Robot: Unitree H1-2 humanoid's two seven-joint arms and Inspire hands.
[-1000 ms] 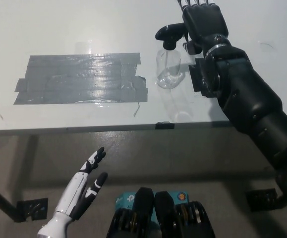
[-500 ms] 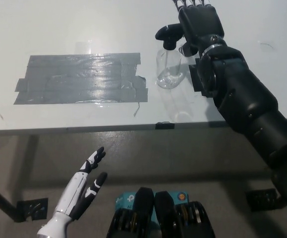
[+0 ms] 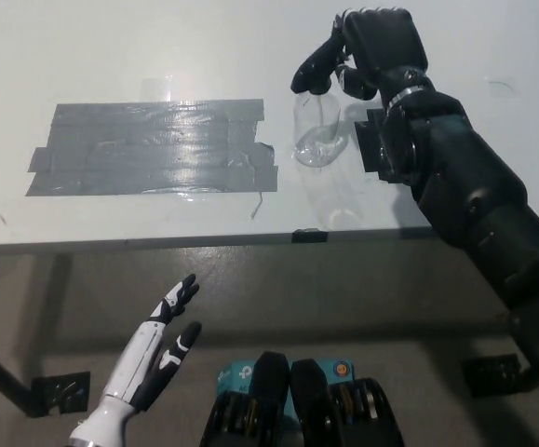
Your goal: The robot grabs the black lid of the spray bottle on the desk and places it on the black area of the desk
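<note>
Above the white desk (image 3: 111, 56), our black right hand (image 3: 376, 47) curls its fingers (image 3: 323, 58) down over the black lid (image 3: 312, 78) of the clear spray bottle (image 3: 317, 130). The fingers wrap the lid's top, closing on it, and the lid sits on the upright bottle. That bottle stands on the white surface just to the right of a patch of grey tape strips, touching none of them. Our white left hand (image 3: 153, 358) hangs below the desk's front edge at lower left, fingers spread apart and holding nothing.
</note>
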